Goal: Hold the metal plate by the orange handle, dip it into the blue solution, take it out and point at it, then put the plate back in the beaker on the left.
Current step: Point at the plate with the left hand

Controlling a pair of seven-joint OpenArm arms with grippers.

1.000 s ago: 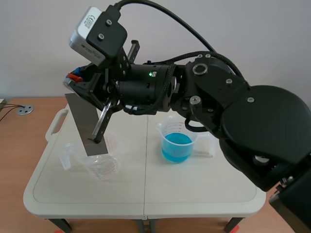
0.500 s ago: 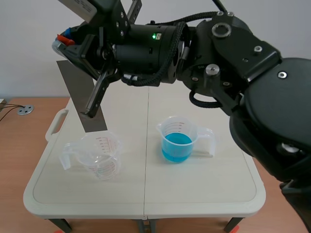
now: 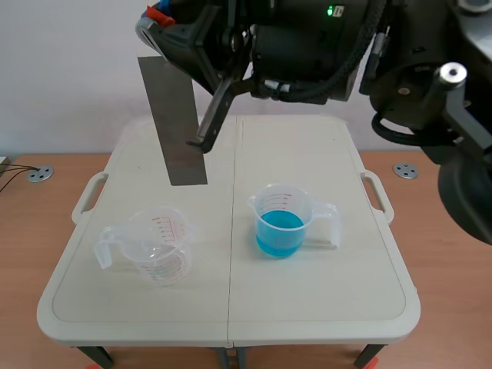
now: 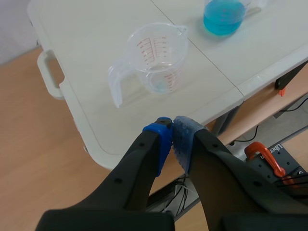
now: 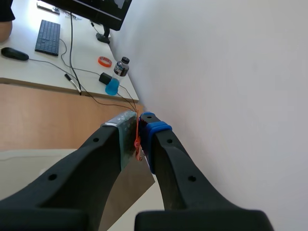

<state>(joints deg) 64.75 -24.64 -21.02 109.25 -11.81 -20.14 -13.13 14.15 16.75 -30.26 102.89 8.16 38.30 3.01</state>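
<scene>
Holding: my right end effector [image 5: 138,130] is clamped on the orange handle [image 3: 157,13], its pads pressed to either side of it, and the metal plate [image 3: 173,123] hangs down from that grip.
Plate position: high in the air, with its lower edge well above the tabletop [image 3: 323,307]. It sits between the empty beaker [image 3: 154,250] and the beaker of blue solution [image 3: 280,223], a little nearer the empty one.
Change: a second ago the plate was tilted with its lower edge down in the empty beaker. Half a second ago it was just clear of the rim. Now it has risen well clear, hangs close to upright, and has drifted toward the beaker of blue solution.
Meaning: I judge the lift-out finished and the carry across under way; the dip has not begun.
Left end effector [image 4: 172,132]: closed on nothing, pads touching, parked beyond the tabletop's near edge with the empty beaker ahead of it.
Next: the plate probably needs to travel further until it is over the beaker of blue solution, then go straight down.
Risk: a long plate entering a small, light beaker could catch the rim and tip it.
</scene>
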